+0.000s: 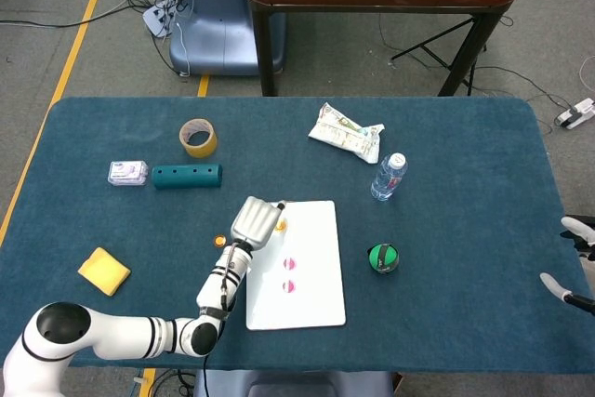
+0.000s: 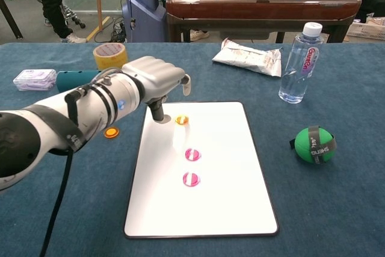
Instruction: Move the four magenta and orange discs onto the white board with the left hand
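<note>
An orange disc (image 2: 181,120) (image 1: 280,226) lies near the far left corner of the white board (image 2: 228,209) (image 1: 321,309). Two magenta discs (image 2: 192,154) (image 2: 190,179) lie on the board nearer me, one behind the other. A second orange disc (image 2: 111,132) (image 1: 220,241) rests on the blue cloth left of the board. My left hand (image 2: 153,82) (image 1: 256,220) hovers over the board's far left corner, just left of the orange disc, fingers apart and holding nothing. My right hand (image 1: 575,258) shows only at the right edge of the head view, fingers spread and empty.
A green ball (image 2: 314,144) sits right of the board and a water bottle (image 2: 299,64) stands behind it. A snack packet (image 2: 249,57), tape roll (image 2: 110,55), teal block (image 2: 75,78), small box (image 2: 34,79) and yellow sponge (image 1: 103,271) lie around the table.
</note>
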Available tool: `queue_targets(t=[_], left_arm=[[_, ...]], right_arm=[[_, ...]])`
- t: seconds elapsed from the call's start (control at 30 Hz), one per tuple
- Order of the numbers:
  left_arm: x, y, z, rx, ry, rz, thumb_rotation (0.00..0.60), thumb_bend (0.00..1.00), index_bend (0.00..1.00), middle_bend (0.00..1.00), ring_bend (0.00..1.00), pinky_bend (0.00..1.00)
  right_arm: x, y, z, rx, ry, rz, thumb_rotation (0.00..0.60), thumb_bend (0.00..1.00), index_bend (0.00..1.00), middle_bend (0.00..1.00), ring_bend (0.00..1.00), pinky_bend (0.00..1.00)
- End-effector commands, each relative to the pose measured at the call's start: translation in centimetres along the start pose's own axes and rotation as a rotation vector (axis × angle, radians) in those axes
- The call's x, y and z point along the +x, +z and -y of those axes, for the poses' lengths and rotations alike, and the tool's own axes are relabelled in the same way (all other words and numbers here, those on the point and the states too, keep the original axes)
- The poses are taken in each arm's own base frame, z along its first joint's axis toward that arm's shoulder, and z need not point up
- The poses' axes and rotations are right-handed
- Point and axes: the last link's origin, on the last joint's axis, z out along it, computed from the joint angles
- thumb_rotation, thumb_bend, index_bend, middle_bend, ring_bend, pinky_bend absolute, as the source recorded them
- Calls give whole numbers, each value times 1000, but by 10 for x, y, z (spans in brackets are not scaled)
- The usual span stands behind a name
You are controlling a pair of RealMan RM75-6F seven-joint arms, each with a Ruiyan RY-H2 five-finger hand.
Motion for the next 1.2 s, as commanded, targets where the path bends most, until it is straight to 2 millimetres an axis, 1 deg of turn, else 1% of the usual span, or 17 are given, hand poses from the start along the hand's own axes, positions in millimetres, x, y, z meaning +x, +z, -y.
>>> queue_targets(t=[0.03, 0.33, 0.63, 0.83, 1.2], left_arm=[[-3, -9, 8, 11, -15, 27, 600, 320, 382, 1000, 1000, 1000], [-2, -34, 30, 37, -53, 63, 600, 319, 442, 1000, 1000, 1000], [-12, -50, 59, 97, -81, 101, 600, 320, 463, 1000, 1000, 1000], [-24, -54, 70, 117, -91, 131, 600, 319, 465, 1000, 1000, 1000], [-44, -52, 73, 128, -108, 169, 600, 319, 467, 1000, 1000, 1000]], right_arm=[[-1, 0, 1, 3, -3, 5, 600, 73, 219, 356, 399, 482], [-5, 1, 5, 9, -17, 17, 600, 73, 219, 356, 399, 482], [-10, 3, 8, 13, -36, 33, 600, 73, 219, 356, 399, 482], [-12, 4, 10, 14, -43, 38, 600, 73, 219, 356, 399, 482], [-12, 4, 10, 11, -41, 35, 600, 73, 219, 356, 399, 482]])
